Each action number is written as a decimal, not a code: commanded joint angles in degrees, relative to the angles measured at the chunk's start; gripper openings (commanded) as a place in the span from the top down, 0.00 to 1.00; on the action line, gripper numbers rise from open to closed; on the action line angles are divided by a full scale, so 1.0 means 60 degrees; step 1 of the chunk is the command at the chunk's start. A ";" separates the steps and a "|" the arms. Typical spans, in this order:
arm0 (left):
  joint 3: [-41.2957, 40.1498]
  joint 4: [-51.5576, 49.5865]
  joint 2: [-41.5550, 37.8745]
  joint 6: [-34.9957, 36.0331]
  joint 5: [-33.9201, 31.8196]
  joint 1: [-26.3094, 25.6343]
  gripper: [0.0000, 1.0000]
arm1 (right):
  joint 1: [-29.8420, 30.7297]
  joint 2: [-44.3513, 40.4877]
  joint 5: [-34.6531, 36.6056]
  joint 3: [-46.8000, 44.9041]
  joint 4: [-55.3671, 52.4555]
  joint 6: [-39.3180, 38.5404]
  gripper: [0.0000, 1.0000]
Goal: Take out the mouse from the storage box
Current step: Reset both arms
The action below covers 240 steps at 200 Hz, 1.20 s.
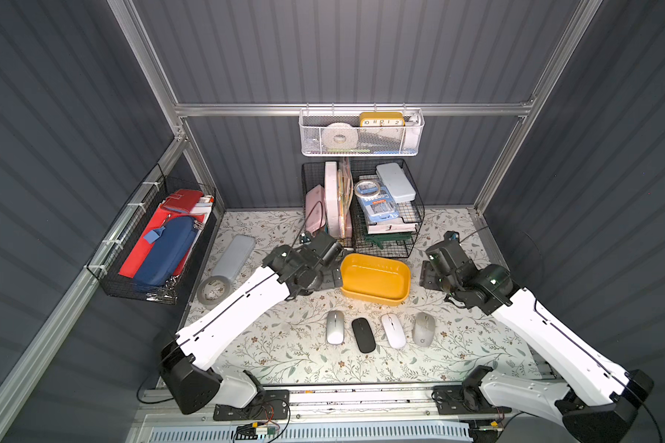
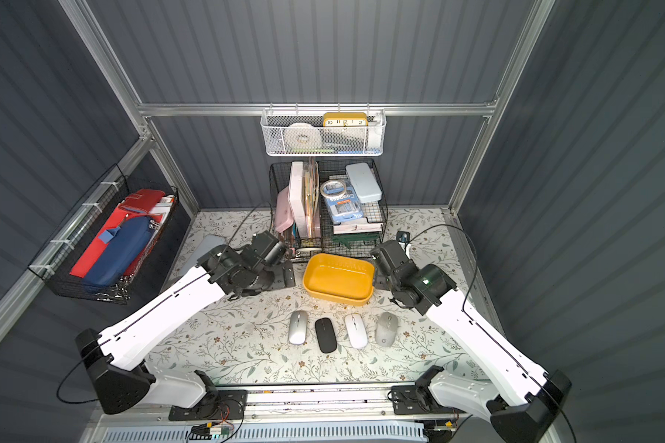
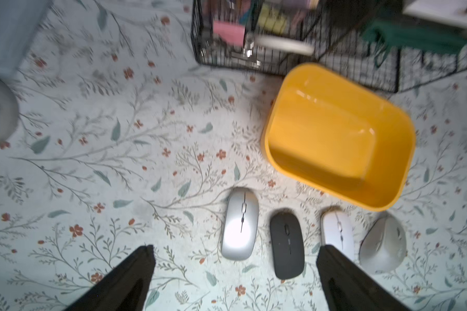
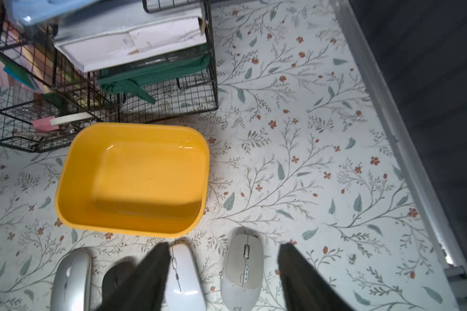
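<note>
The mustard-yellow storage box stands with nothing in it, just in front of the black wire baskets. A row of mice lies on the floral mat in front of it: silver, black, white and grey. My left gripper hovers beside the box's left end, jaws wide open and holding nothing. By the right end hangs my right gripper, open and holding nothing. In its wrist view the white mouse and grey mouse lie far below its fingers.
Black wire baskets full of stationery stand right behind the box. A white mesh basket hangs on the back rail. A wire basket with pouches hangs on the left wall. A grey case and a tape roll lie at the left.
</note>
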 commanded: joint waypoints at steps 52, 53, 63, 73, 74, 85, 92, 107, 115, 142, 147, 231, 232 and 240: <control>-0.1082 0.5682 0.0042 0.6223 -0.3357 0.1899 0.01 | -0.0338 0.1001 0.2920 -0.0278 0.4865 -0.5250 0.01; -0.1232 0.5864 -0.0023 0.6339 -0.3195 0.1994 0.01 | -0.0374 0.0988 0.2909 -0.0351 0.4994 -0.5290 0.01; -0.2098 0.7423 -0.0651 0.7165 -0.1418 0.3076 0.01 | -0.0688 0.0923 0.2887 -0.1163 0.6544 -0.5856 0.01; -0.3031 0.8988 -0.1184 0.7730 -0.0214 0.4129 0.01 | -0.1048 0.0952 0.3238 -0.1989 0.7838 -0.5914 0.01; -0.3152 0.9180 -0.1229 0.7811 -0.0144 0.4215 0.01 | -0.1081 0.0949 0.3244 -0.2070 0.8004 -0.5923 0.01; -0.4760 1.1535 -0.1537 0.8733 0.0174 0.4941 0.01 | -0.1681 0.0955 0.2523 -0.2928 0.9214 -0.6158 0.01; -0.5709 1.2980 -0.1485 0.9041 0.0757 0.5431 0.01 | -0.2076 0.0951 0.1874 -0.3455 0.9808 -0.6253 0.01; -0.6944 1.4698 -0.0874 0.9085 0.3067 0.6570 0.01 | -0.2831 0.0953 0.0987 -0.4505 1.1226 -0.6270 0.01; -0.7299 1.5368 -0.0367 0.9041 0.3919 0.7051 0.01 | -0.3229 0.1025 0.0563 -0.4884 1.1721 -0.6296 0.01; -0.7828 1.7503 0.1350 0.8182 0.4583 0.7641 0.01 | -0.4679 0.1434 -0.1493 -0.5284 1.1675 -0.6135 0.01; -0.7921 1.7916 0.1569 0.8173 0.4554 0.7641 0.01 | -0.4929 0.1476 -0.1897 -0.5369 1.1689 -0.6040 0.01; -1.0426 2.3396 0.2542 0.7613 0.3065 0.7670 0.01 | -0.5999 0.2848 -0.4448 -0.6858 1.5346 -0.5851 0.01; -1.0416 2.3393 0.2553 0.7613 0.3070 0.7670 0.01 | -0.6002 0.2856 -0.4474 -0.6834 1.5347 -0.5848 0.01; -1.0307 2.3378 0.2631 0.7618 0.3059 0.7683 0.01 | -0.6006 0.3006 -0.4631 -0.6700 1.5191 -0.5721 0.01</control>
